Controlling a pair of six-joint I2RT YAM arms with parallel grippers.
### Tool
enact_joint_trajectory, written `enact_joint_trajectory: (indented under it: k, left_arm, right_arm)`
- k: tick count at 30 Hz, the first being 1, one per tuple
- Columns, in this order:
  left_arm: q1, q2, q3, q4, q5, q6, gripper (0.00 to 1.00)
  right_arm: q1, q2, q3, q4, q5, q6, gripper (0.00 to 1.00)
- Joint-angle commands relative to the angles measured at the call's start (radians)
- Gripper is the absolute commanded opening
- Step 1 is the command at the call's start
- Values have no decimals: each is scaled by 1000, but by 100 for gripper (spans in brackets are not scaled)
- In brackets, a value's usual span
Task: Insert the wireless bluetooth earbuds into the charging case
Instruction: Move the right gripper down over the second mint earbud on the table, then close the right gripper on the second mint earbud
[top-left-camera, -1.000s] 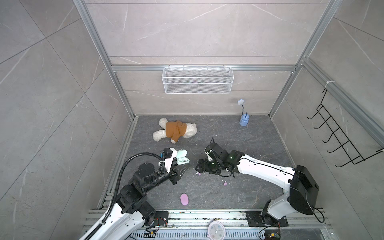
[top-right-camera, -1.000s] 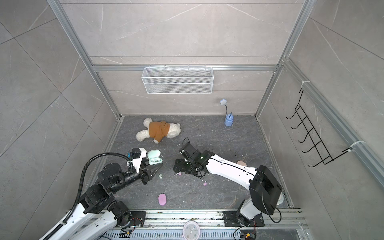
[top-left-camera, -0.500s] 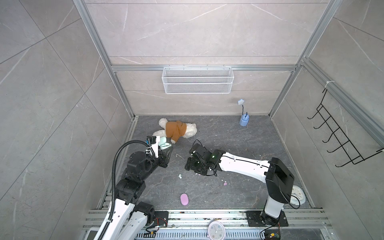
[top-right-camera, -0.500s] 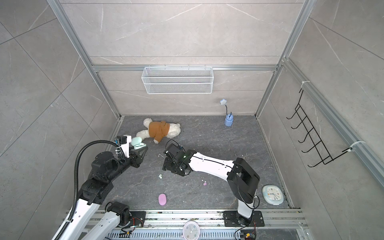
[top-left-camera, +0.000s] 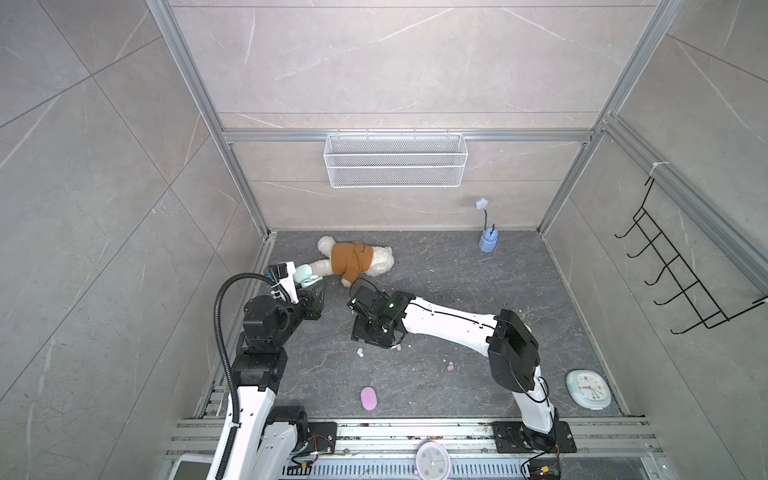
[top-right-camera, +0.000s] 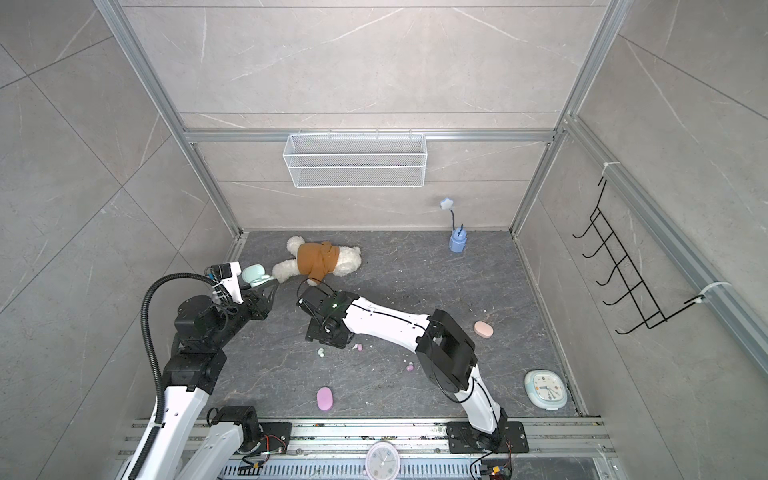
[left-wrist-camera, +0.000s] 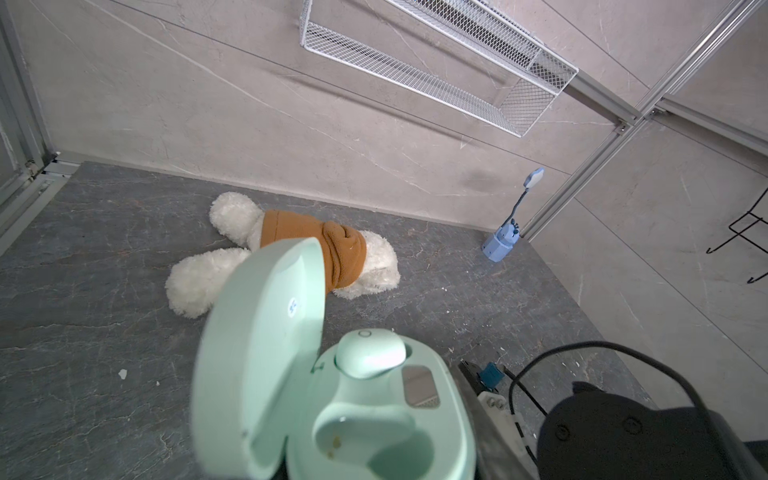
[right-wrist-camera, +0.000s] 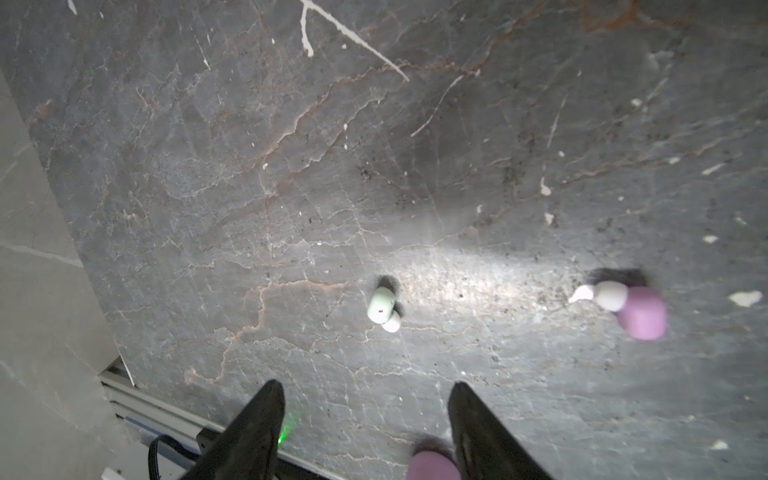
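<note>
Mint case (left-wrist-camera: 266, 353): lid up, gripped by closed left hand (top-left-camera: 311, 286), far left; one seated bud (left-wrist-camera: 370, 353), second slot empty. Worktop (right-wrist-camera: 249, 166), centre: loose bud (right-wrist-camera: 383, 305), not yet picked; right hand (right-wrist-camera: 363, 388) close by, jaws apart, empty. Lilac bud (right-wrist-camera: 640, 313), lilac case (top-left-camera: 369, 398): seemingly untouched.

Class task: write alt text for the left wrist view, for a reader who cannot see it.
An open mint case fills the foreground, one mint bud seated in it, the other socket empty. Behind, a plush bear lies on the grey floor.
</note>
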Motion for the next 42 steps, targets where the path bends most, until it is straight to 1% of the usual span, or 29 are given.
enact_joint_trajectory:
  k: [1,7,19,24,40,42]
  left_arm:
    - [4,-22,-16,92,34,-41,17]
    - [3,-33,-38,107,46,-47,17]
    - [4,-37,-31,106,62,-42,17]
    - [3,-34,-28,109,70,-42,17]
    - [4,-37,-16,100,81,-33,17]
    - [3,-37,-15,99,82,-31,17]
  right_arm:
    - [5,64,73,-137,27,-14,59]
    - [6,181,248,-236,25,-37,51]
    - [6,368,492,-372,-27,-65,46]
    - [4,391,511,-402,-32,-54,43]
    - [-2,430,555,-420,-79,-53,41]
    - [-2,459,560,-423,-79,-53,41]
